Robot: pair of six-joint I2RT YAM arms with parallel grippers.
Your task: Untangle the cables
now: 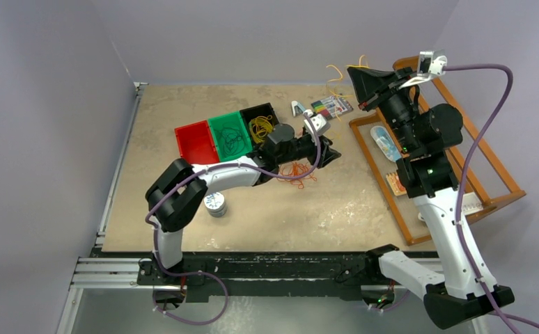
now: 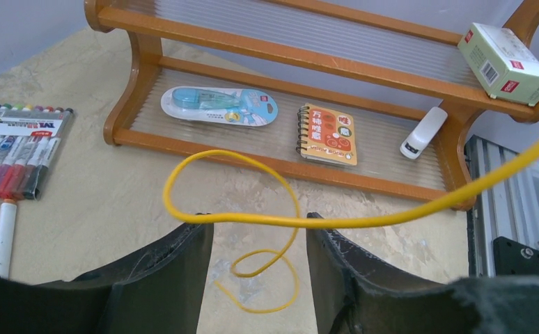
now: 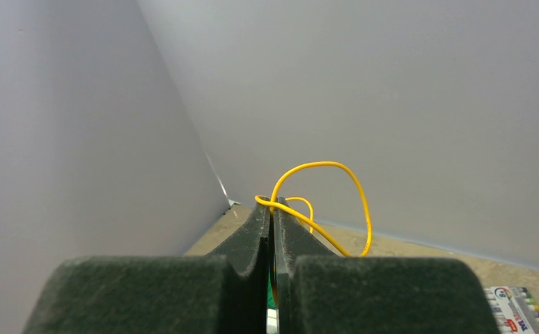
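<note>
Pincer, right (image 1: 354,72): pressed together on the yellow cable (image 3: 317,164), raised above the table's (image 1: 322,209) far edge, toward the right corner.
Yellow cable: looped out past the right pincer's tips; in the left wrist view a strand crossed just in front of the left fingertips (image 2: 200,229), and a smaller curl showed lower, between them.
Pincer, left (image 1: 329,152): jaws apart, nothing clamped, low over the middle of the table, pointing at the right edge.
Orange-red cables (image 1: 296,170): loose heap on the table, partly hidden under the left pincer.
Bins: red bin (image 1: 193,145), green bin (image 1: 218,120) and black bin (image 1: 261,108) in a row toward the far edge; dark cables (image 1: 230,139) in the green, more yellow cables (image 1: 260,127) in the black.
Marker pack (image 1: 333,106): by the far edge, right of the bins; a loose white marker (image 2: 3,236) lay beside it.
Rack (image 2: 287,52): wooden, along the right edge, carrying a blue blister pack (image 2: 218,106), an orange notebook (image 2: 327,134), a white bottle (image 2: 423,132) and, higher, a green box (image 2: 507,62).
Tin (image 1: 215,203): beside the left arm, toward the near edge.
</note>
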